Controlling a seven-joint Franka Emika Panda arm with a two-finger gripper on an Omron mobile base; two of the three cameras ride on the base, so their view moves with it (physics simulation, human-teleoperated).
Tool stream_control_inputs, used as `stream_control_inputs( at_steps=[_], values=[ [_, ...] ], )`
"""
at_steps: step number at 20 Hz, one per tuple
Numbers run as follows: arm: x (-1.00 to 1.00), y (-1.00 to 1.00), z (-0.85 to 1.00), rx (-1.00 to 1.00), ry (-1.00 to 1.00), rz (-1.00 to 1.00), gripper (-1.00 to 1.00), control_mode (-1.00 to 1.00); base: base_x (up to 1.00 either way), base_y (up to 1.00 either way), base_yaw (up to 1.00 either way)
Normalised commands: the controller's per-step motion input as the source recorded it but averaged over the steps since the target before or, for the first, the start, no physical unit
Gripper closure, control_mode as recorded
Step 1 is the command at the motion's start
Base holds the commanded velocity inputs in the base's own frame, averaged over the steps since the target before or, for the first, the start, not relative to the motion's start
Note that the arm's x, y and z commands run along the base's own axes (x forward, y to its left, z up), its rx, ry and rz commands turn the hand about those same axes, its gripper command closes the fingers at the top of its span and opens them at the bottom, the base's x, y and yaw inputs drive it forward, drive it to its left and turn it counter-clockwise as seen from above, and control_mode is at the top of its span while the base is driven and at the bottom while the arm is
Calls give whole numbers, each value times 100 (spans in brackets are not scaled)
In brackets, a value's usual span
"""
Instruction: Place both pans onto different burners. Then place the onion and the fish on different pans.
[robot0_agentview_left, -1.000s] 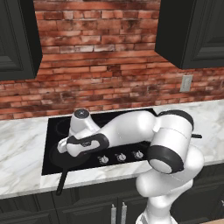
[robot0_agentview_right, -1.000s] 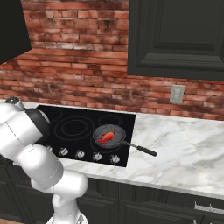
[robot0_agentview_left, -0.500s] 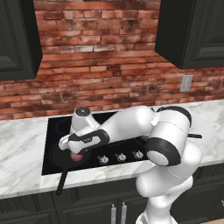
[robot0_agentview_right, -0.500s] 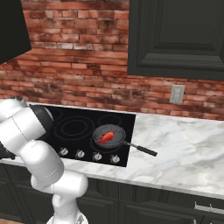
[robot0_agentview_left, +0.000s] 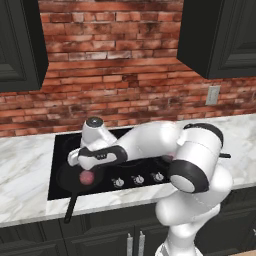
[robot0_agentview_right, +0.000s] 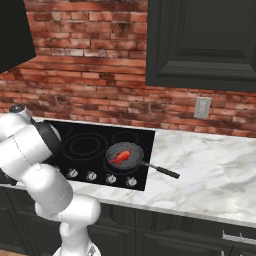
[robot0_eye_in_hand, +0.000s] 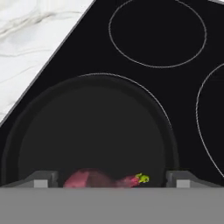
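Fingers: the gripper (robot0_eye_in_hand: 109, 179) hangs with both dark tips spread wide, nothing pinched, onion free between them!
Onion: onion (robot0_eye_in_hand: 98, 179), maroon, round, green sprout tip, resting low in the larger pan.
Larger pan: matte black pan (robot0_eye_in_hand: 87, 127) centred on a front burner ring, apparently so it sits over the heat.
Fish: orange-red fish (robot0_agentview_right: 120, 157) lying in the smaller pan (robot0_agentview_right: 125, 155), its straight handle pointing out over the marble table (robot0_agentview_right: 200, 170).
Cooktop: glossy black glass cooktop (robot0_eye_in_hand: 175, 96), thin grey rings.

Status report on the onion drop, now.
Gripper open above larger pan. Onion in that pan, between fingertips. Fish sits in smaller pan. Nothing blocking.
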Motion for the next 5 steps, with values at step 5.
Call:
stream_control_inputs(
  at_steps=[5],
  values=[
    [-20,-70,10,5,0,-20,-100,-100,0,0,0]
  ],
)
